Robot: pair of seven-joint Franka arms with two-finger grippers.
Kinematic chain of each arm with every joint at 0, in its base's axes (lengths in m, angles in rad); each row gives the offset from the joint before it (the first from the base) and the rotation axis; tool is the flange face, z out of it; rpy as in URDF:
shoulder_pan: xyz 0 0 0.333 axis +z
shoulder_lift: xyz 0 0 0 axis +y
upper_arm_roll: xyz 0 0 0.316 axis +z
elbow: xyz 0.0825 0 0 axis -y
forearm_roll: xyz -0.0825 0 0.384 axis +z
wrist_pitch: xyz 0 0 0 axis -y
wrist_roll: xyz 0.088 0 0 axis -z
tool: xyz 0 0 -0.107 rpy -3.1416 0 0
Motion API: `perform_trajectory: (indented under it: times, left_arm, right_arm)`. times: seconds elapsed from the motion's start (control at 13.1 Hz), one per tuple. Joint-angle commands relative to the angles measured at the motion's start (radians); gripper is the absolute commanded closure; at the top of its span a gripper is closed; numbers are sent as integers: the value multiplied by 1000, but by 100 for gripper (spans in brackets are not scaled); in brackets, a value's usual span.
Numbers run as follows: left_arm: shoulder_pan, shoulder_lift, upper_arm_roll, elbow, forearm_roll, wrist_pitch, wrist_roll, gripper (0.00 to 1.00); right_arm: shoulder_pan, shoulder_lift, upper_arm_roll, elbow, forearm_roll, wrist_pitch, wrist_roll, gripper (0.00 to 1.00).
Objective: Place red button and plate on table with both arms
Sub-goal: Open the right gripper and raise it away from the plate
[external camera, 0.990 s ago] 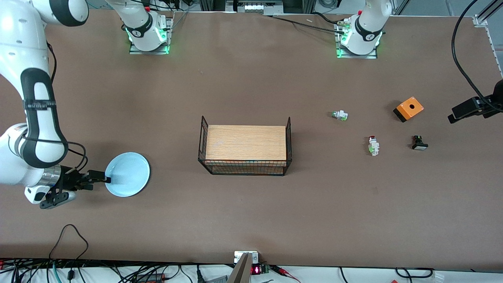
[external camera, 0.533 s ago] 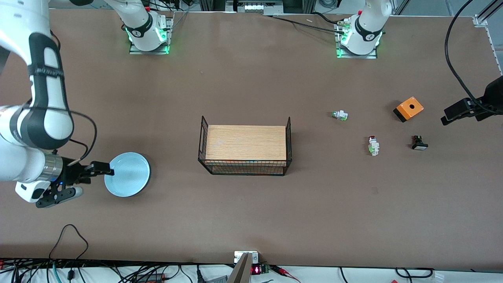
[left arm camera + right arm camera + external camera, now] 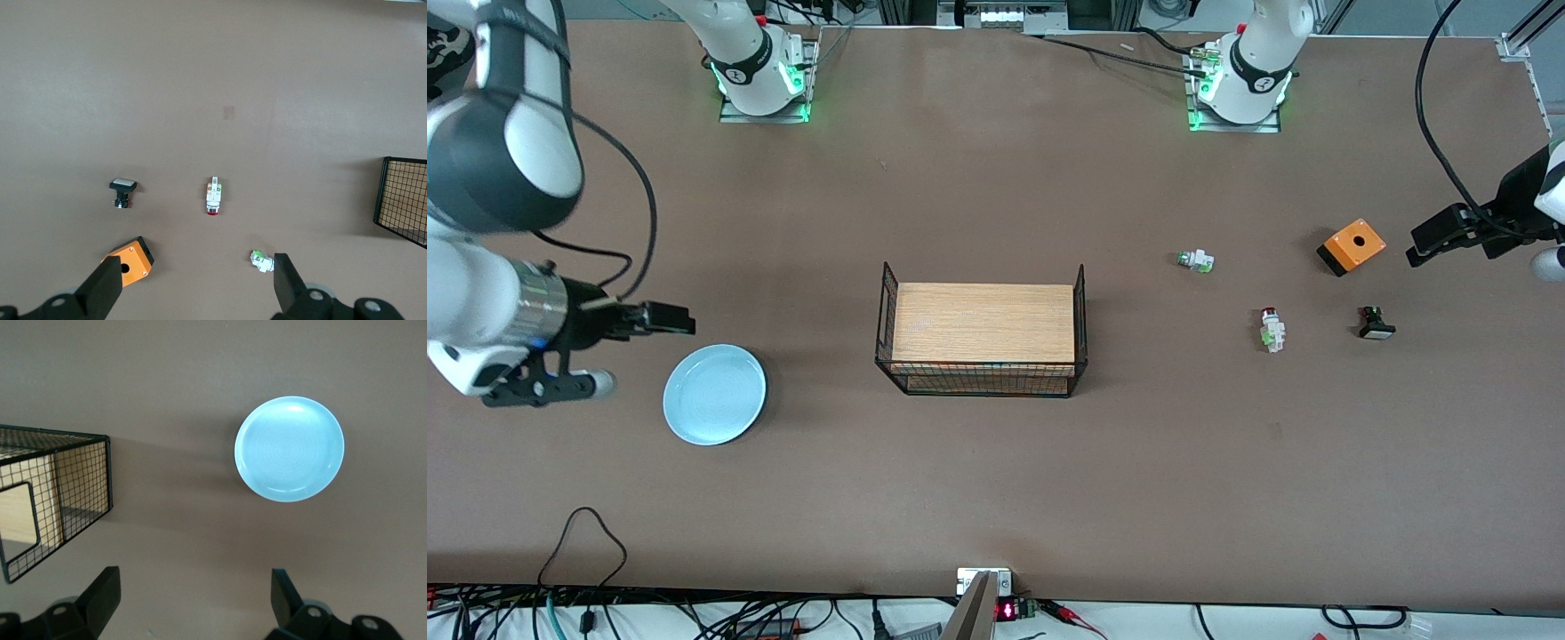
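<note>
The pale blue plate (image 3: 714,394) lies flat on the brown table (image 3: 978,498) toward the right arm's end; it also shows in the right wrist view (image 3: 289,449). My right gripper (image 3: 669,318) hangs open and empty over bare table just off the plate's rim (image 3: 193,587). The red button (image 3: 1270,329) lies on its side on the table toward the left arm's end, also seen in the left wrist view (image 3: 213,195). My left gripper (image 3: 1427,244) is open and empty, high over the table edge beside an orange box (image 3: 197,280).
A wood-topped black wire rack (image 3: 983,329) stands mid-table. Around the red button lie a green-capped switch (image 3: 1196,260), an orange box with a hole (image 3: 1352,246) and a black white-capped button (image 3: 1376,324). Cables hang at the left arm's end.
My right gripper lifted away from beside the plate's rim; the plate still lies flat on the table. My left gripper drifted slightly toward the orange box.
</note>
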State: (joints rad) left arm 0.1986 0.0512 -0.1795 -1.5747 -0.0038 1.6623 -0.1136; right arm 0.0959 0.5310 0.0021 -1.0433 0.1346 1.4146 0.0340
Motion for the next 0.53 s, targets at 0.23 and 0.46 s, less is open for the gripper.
perform_trajectory:
  times: [0.23,0.46]
  left_arm:
    - [-48,-30,47,-27,-7,-9,23,0]
    - [-261,-25,281,-24,-5,-9,46,0]
  right_arm:
    - [4,-205,-4,-315,-46,70,-11,0]
    - [18,-343,-14,-559,-78,193,-6,0]
